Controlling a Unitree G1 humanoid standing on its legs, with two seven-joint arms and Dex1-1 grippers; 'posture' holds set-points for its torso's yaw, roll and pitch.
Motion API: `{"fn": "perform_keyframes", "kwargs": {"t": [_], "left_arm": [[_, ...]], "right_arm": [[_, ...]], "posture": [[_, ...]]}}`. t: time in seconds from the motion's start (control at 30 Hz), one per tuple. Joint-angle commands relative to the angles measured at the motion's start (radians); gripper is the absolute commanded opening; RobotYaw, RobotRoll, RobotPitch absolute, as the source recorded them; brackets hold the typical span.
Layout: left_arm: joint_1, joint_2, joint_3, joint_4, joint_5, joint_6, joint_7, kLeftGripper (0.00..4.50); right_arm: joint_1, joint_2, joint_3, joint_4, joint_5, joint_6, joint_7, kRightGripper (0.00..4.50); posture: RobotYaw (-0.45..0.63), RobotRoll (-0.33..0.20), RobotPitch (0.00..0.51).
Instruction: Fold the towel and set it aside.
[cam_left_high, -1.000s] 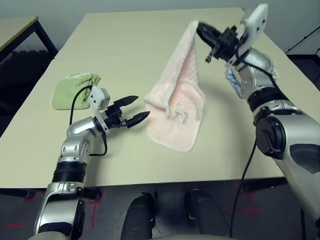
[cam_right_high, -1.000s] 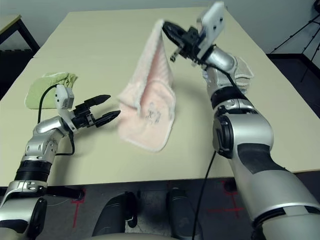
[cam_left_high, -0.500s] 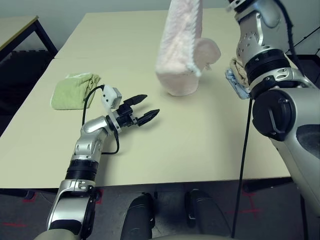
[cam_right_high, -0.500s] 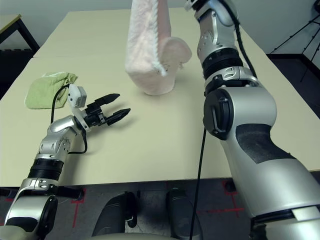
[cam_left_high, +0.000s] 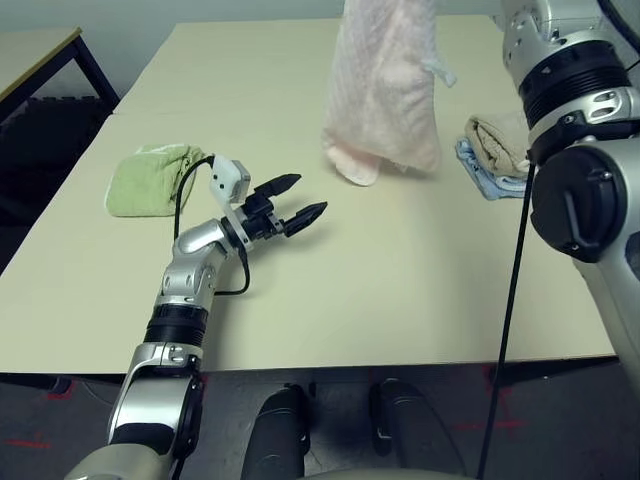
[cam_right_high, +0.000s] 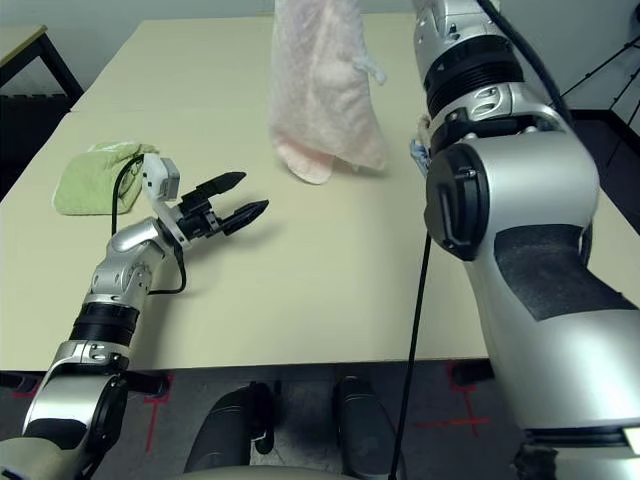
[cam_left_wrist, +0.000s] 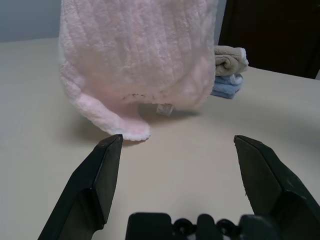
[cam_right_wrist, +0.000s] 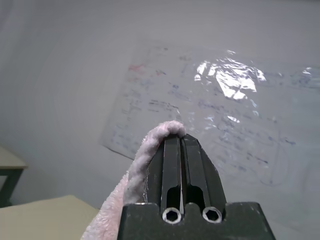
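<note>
Pale surface (cam_left_high: 400, 290). Towel (cam_left_high: 385, 90) hangs limp, lowest corner grazing it; right claw (cam_right_wrist: 175, 145) pinches its top edge. Left claw (cam_left_high: 298, 198) spread, nearby. Soft, light, floppy: best taken at the free bottom corner.

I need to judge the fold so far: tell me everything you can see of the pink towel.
The pink towel is pale, fluffy terry, ribbed in texture. It hangs bunched from the right gripper, shut on its upper edge. Its lowest rounded corner reaches the table, with a small tag beside it. The open left gripper faces it, apart.
</note>
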Motion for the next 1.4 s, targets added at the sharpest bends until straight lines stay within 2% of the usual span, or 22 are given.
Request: {"fn": "perform_keyframes", "kwargs": {"t": [0.03, 0.2, 0.37, 0.6, 0.87, 1.1, 1.23, 1.4], "left_arm": [[-0.007, -0.008, -0.01, 0.023, 0.021, -0.023, 0.008, 4.5], [-0.025, -0.028, -0.015, 0.061, 0.043, -0.059, 0.034, 4.5], [-0.034, -0.043, -0.014, 0.088, 0.057, -0.087, 0.045, 4.5], [-0.027, -0.067, -0.026, 0.088, 0.082, -0.11, 0.081, 4.5], [0.043, -0.098, -0.075, -0.028, 0.091, -0.061, 0.108, 4.5], [0.087, -0.115, -0.104, -0.098, 0.108, -0.023, 0.165, 4.5], [0.048, -0.174, -0.1, -0.028, 0.135, -0.001, 0.276, 4.5], [-0.022, -0.257, -0.052, 0.062, 0.087, 0.096, 0.366, 4.5]], "right_arm": [[-0.073, -0.026, 0.002, -0.005, -0.013, 0.012, -0.041, 0.04], [-0.142, 0.0, -0.043, -0.002, 0.04, 0.067, -0.069, 0.04], [-0.209, 0.008, -0.048, 0.02, 0.034, 0.087, -0.113, 0.04], [-0.143, 0.062, -0.048, 0.031, 0.045, 0.143, -0.076, 0.04], [-0.107, 0.153, -0.196, 0.055, 0.186, 0.329, -0.159, 0.04], [-0.113, 0.197, -0.229, 0.051, 0.212, 0.356, -0.201, 0.04], [-0.126, 0.198, -0.235, 0.05, 0.216, 0.353, -0.199, 0.04], [-0.131, 0.193, -0.239, 0.049, 0.212, 0.349, -0.2, 0.04]], "posture": [[-0.04, 0.0, 0.103], [-0.05, 0.0, 0.107], [-0.04, 0.0, 0.108], [-0.03, 0.0, 0.113], [-0.01, 0.0, 0.121], [0.03, 0.0, 0.123], [0.03, 0.0, 0.122], [0.01, 0.0, 0.121]]}}
